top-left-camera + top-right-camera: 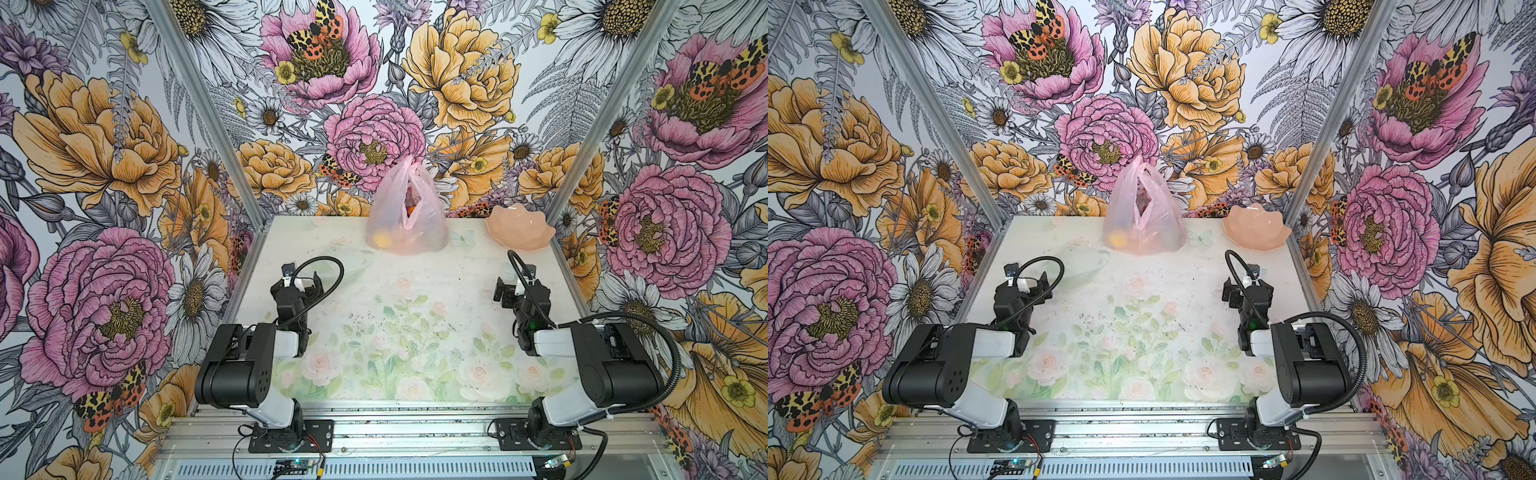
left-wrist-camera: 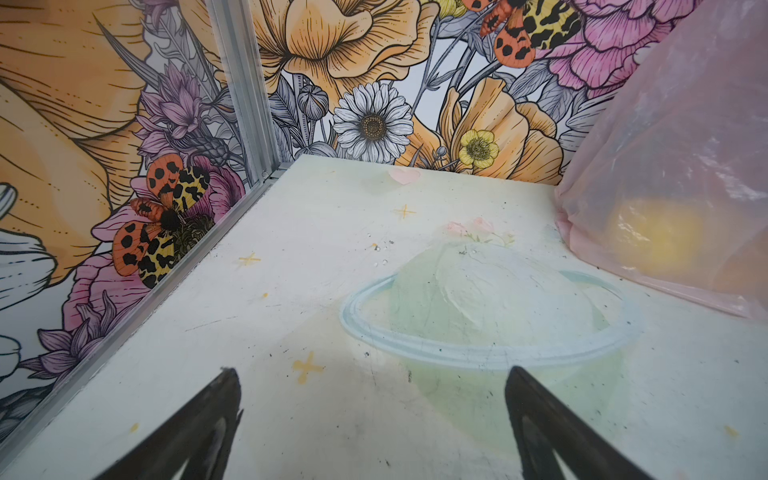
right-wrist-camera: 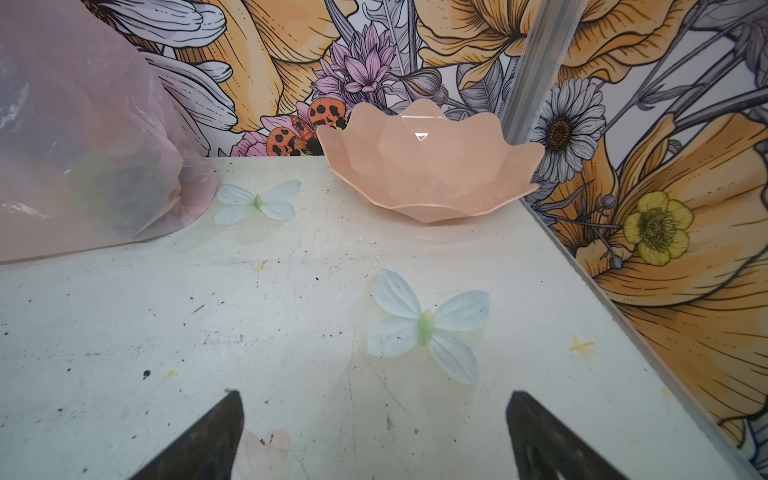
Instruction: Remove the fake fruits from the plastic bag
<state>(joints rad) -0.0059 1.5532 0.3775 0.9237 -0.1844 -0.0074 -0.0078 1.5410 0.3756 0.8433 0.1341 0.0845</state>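
Nearest the camera head, a ribbed aluminium rail (image 1: 415,432) carries the bases of both black-and-white arms. Each arm folds forward over the pale table (image 1: 415,291), whose scuffed top is printed with faint roses and leaves. The left gripper (image 2: 372,374) hovers over the left side of the table. Its two black jaws are spread wide, with only tabletop between them. The right gripper (image 3: 374,395) hangs over the right side, its jaws also spread wide and gripping nothing. A printed pale-blue butterfly (image 3: 424,324) lies on the surface just ahead of it. Both grippers are well apart from the bag.

Farther back, at the middle of the table's far edge, stands the thin, translucent, pale-pink plastic bag (image 1: 399,187). It is crinkly, and its two handles rise to a peak against the wall with a slit-like opening between them. The fake fruits (image 1: 382,239) are inside it. A round yellow one rests at the bag's lower left corner, and an orange piece (image 1: 411,210) shows through the opening. In the right wrist view a dark green shape (image 3: 120,187) shows dimly through the plastic. The rest is too blurred to name.

To the bag's right, near the far right corner and not touching the bag, sits a peach petal-edged plastic bowl (image 1: 519,228). Behind everything rises the wall (image 1: 374,83), papered with large pink and orange flowers and spotted moths.
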